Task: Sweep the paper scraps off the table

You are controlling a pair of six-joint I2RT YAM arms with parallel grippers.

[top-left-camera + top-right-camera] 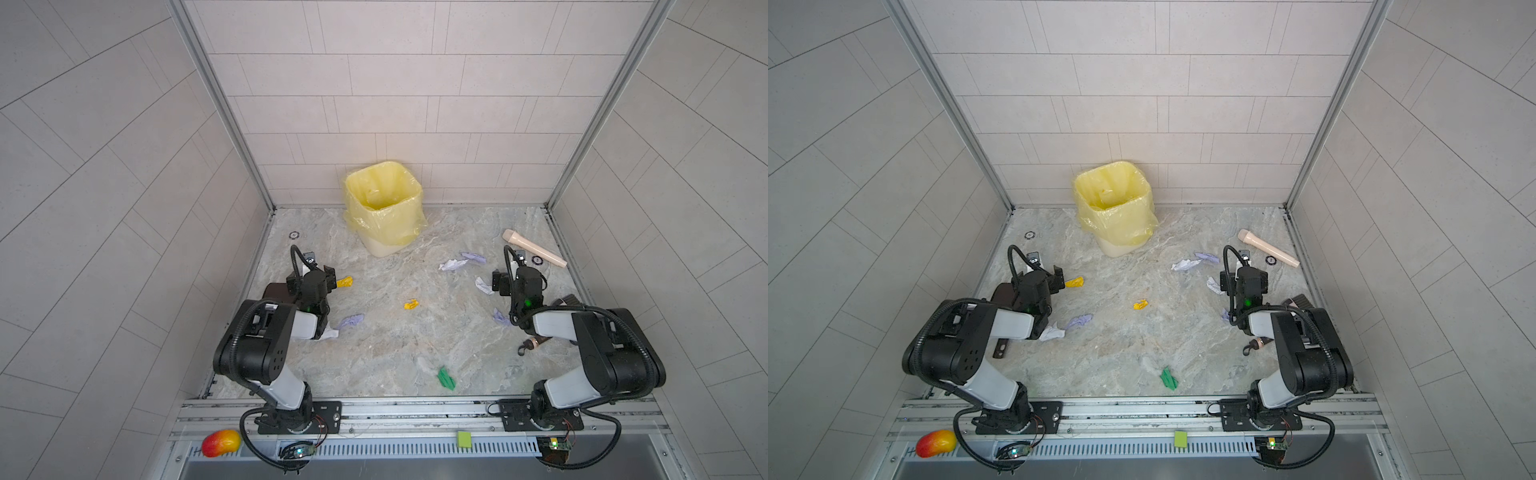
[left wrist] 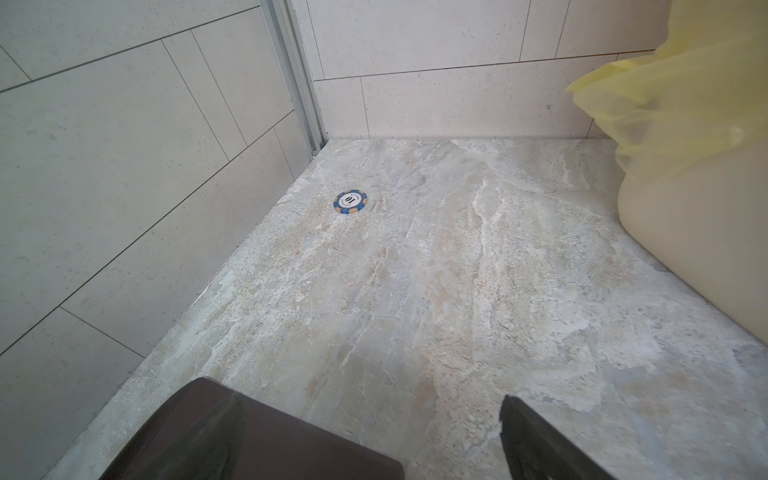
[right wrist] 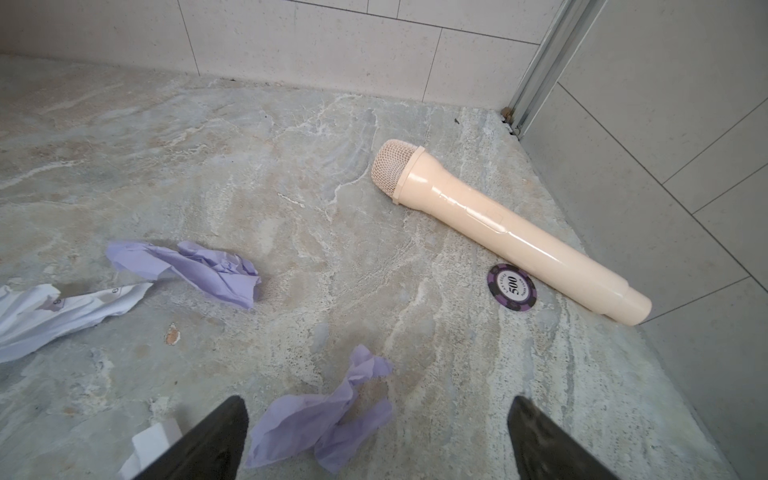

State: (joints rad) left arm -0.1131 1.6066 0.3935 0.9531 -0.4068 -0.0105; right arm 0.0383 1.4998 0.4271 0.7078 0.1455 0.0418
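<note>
Well, nothing swept yet | paper scraps [image 1: 411, 304] lie scattered over the surface [image 1: 395, 340] | left hand [image 1: 311, 277] spread open | right hand [image 3: 376, 409] open too | all sweeping left to do

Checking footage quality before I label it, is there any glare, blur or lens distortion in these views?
In both top views, wide-angle bending of the wall tile lines, soft even light; right wrist view, a glare streak along the microphone; left wrist view, the near dark dustpan is blurred, the poker chip sharp.
</note>
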